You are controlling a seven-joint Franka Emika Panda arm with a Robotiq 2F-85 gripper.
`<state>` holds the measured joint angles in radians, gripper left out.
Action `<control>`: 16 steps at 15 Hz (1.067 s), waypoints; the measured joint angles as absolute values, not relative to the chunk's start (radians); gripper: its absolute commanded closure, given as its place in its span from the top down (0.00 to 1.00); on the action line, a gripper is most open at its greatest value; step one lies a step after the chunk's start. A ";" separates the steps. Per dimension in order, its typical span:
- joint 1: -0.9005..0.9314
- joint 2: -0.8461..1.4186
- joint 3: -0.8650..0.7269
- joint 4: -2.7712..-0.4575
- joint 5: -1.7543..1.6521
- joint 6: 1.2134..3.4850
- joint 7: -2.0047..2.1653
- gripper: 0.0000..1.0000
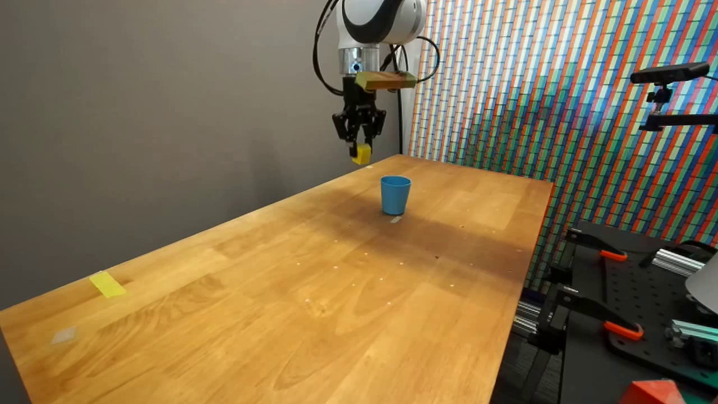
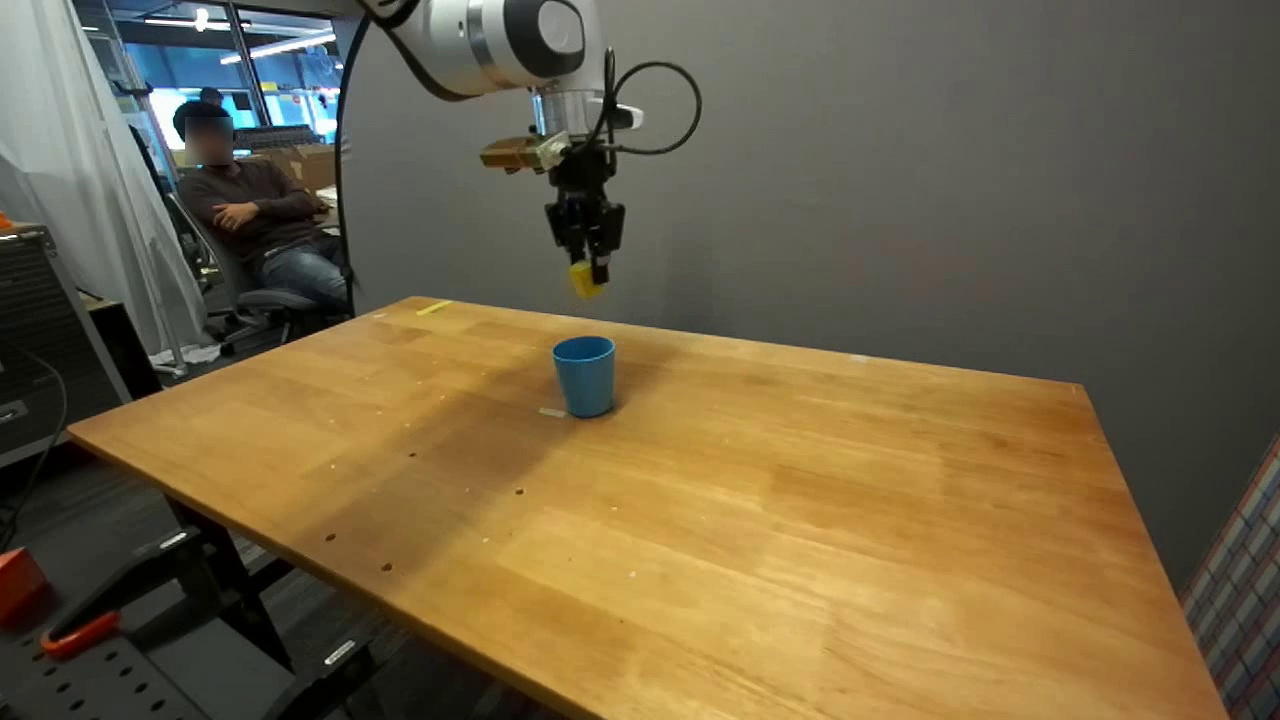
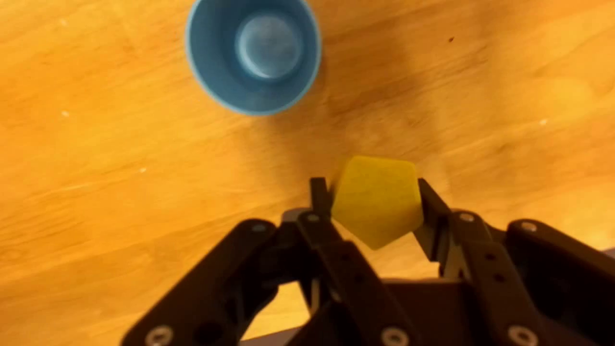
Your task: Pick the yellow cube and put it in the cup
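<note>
1. Yellow cube (image 3: 377,202) is in the air above the tabletop (image 1: 269,314), apart from the blue cup (image 1: 395,196). In the wrist view it appears turned, with one corner pointing to six o'clock.
2. Dark fingers (image 3: 434,218) are grasping this cube, one at its nine o'clock side and one at its three o'clock side in the wrist view.
3. A brown, box-like piece (image 1: 387,80) sits higher, at about one o'clock from the fingers in an exterior view. The white and black arm (image 1: 401,22) is further up, near twelve o'clock.
4. The cup stands upright on the tabletop. In the wrist view it is between ten and eleven o'clock from the cube, with its inner bottom visible. In both exterior views it appears lower than the cube, around five to six o'clock.
5. A pale strip (image 1: 395,220) lies just beside the base of the cup, at six o'clock in an exterior view.
6. A flat yellow patch (image 1: 107,284) lies well apart from the cup, between eight and nine o'clock in an exterior view.
7. Behind are a grey wall (image 1: 157,129) and, at two o'clock from the cup in an exterior view, a colourful striped panel (image 1: 505,84).
8. Farthest, at ten o'clock from the cup in an exterior view, one person (image 2: 250,185) sits with folded arms.
</note>
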<state>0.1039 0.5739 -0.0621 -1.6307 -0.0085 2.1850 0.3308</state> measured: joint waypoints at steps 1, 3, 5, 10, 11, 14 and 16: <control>0.083 0.572 -0.072 -1.619 -0.003 2.183 0.342 0.19; 0.050 0.576 -0.081 -1.608 0.016 2.170 0.359 0.19; 0.031 0.587 -0.081 -1.608 0.038 2.147 0.376 0.19; 0.027 0.602 -0.080 -1.615 0.078 2.097 0.418 0.19; 0.027 0.600 -0.081 -1.618 0.078 2.096 0.429 0.19; 0.027 0.579 -0.091 -1.634 0.078 2.095 0.463 0.19; 0.027 0.561 -0.096 -1.660 0.078 2.094 0.481 0.19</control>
<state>0.0269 0.5612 -0.0960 -1.6604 0.0780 2.0944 0.4806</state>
